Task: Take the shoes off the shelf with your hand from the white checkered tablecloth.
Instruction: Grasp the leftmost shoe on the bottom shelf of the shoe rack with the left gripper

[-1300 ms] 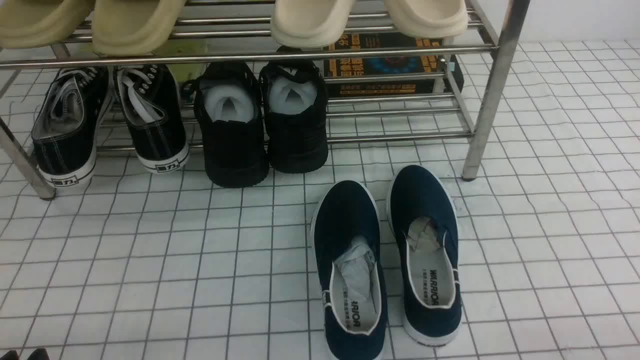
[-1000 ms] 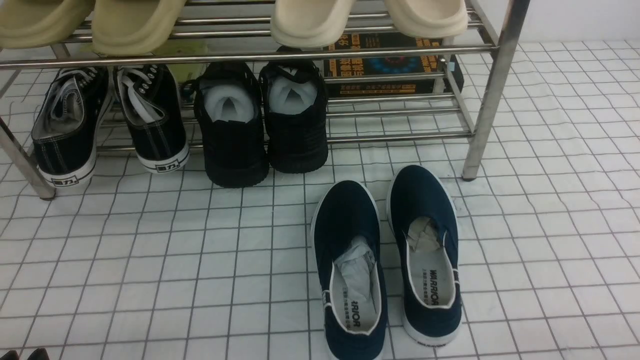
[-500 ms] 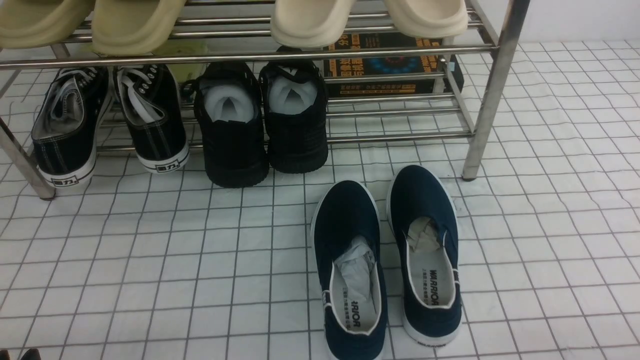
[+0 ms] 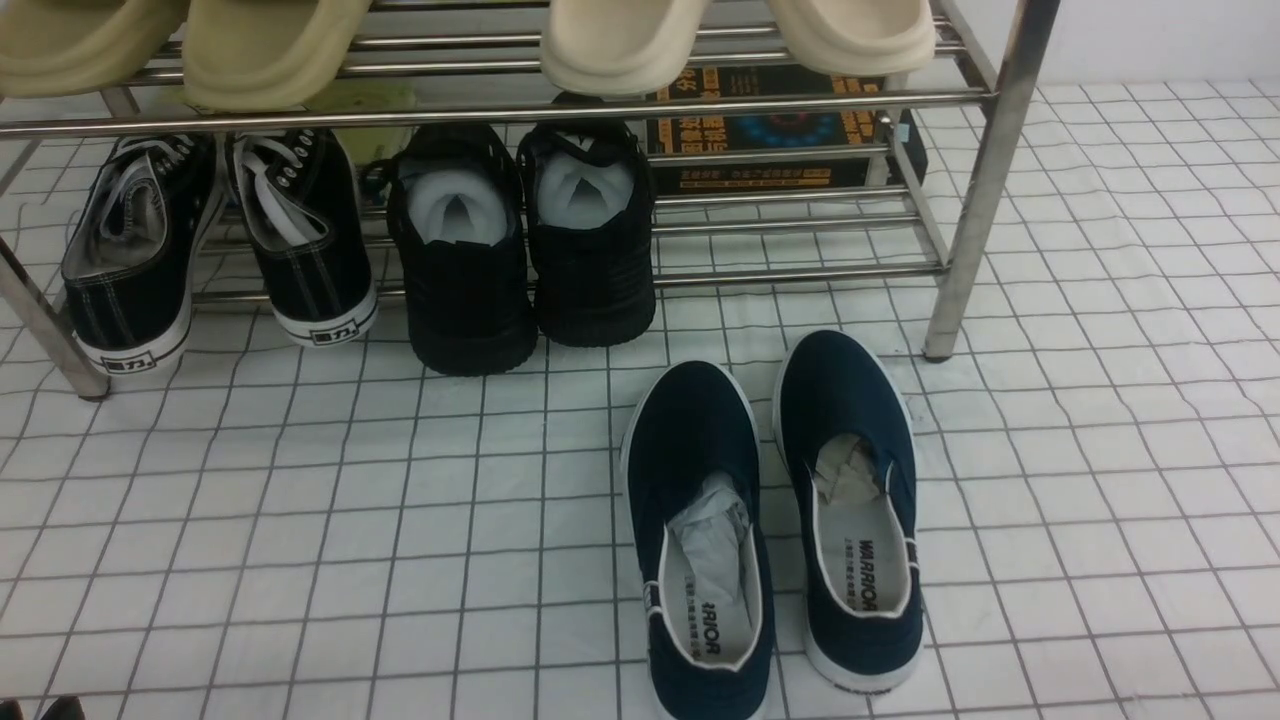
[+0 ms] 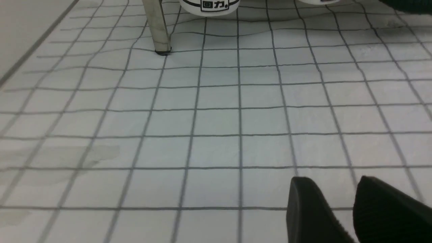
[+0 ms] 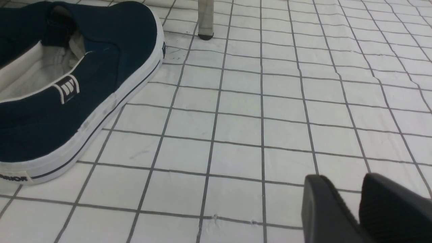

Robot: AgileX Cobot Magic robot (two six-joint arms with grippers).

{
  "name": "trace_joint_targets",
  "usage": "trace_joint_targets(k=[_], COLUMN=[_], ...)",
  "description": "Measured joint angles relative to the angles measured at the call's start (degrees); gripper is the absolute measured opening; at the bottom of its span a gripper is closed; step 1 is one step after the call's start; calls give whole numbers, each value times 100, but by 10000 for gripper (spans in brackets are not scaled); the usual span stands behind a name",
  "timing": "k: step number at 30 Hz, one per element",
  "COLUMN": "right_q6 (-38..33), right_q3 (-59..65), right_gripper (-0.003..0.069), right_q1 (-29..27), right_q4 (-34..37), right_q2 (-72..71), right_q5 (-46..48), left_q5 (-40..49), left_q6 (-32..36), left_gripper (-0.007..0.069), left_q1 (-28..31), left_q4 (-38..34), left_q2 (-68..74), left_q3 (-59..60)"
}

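Left gripper [image 5: 332,180] sits low over the checkered tablecloth [image 4: 300,500], jaws part open with a small gap between them, nothing held. Right gripper [image 6: 344,177] looks the same, part open and empty, parked beside the navy slip-ons [image 4: 770,520]. In the front view only a black scrap of the left one shows at the bottom corner.

Black lace-up sneakers [image 4: 305,250] are on the bottom tier of the shelf [image 4: 500,105], far left, heels toward the robot and hanging over the front bar, toes tucked under the upper tier. The left wrist view catches one white heel at its edge, next to the shelf leg [image 5: 157,27]. Well apart from either gripper, so the task looks barely begun.

Risks, as I judge them:
- jaws only part open may not take a heel; going in without opening wider could just shove the shoe deeper between the bars
- the outer sneaker sits close behind the slanted leg, so a straight-in approach could clip the metal
- lifting early could knock the upper bar or the beige slippers [image 4: 270,50]
- loose white laces could snag on the bars during a pull
- black knit shoes [image 4: 520,260] sit just beside the pair, easy wrong pick
- a low drag could bunch the wrinkly cloth
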Motion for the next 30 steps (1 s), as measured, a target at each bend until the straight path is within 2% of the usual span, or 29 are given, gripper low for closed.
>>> trace_joint_targets(k=[1, 4, 6, 7, 8, 11, 20, 23, 27, 30], right_q6=[0, 0, 0, 0, 0, 0, 0, 0, 0, 0], right_q3=[0, 0, 0, 0, 0, 0, 0, 0, 0, 0], right_gripper=[192, 198, 202, 203, 204, 209, 218, 222, 228, 232], right_q1=[0, 0, 0, 0, 0, 0, 0, 0, 0, 0], right_q4=[0, 0, 0, 0, 0, 0, 0, 0, 0, 0], right_q2=[0, 0, 0, 0, 0, 0, 0, 0, 0, 0], right_q5=[0, 0, 0, 0, 0, 0, 0, 0, 0, 0], left_q5=[0, -292, -358, -359, -378, -513, -736, -843, -692, 116], left_q6=[-65, -1656, -2501, -2501, -3017, -3488, -3453, -3111, -2265, -1801], left_gripper=[240, 240, 240, 240, 240, 240, 239, 196, 31, 1], left_q1=[0, 0, 0, 0, 0, 0, 0, -11, -11, -11], left_q4=[0, -2011, -2895, -2981, -3502, -4061, -3956, -3822, -3513, -3314], left_q2=[0, 0, 0, 0, 0, 0, 0, 0, 418, 1588], left_q3=[0, 18, 18, 18, 18, 18, 20, -71, -1107, -2128])
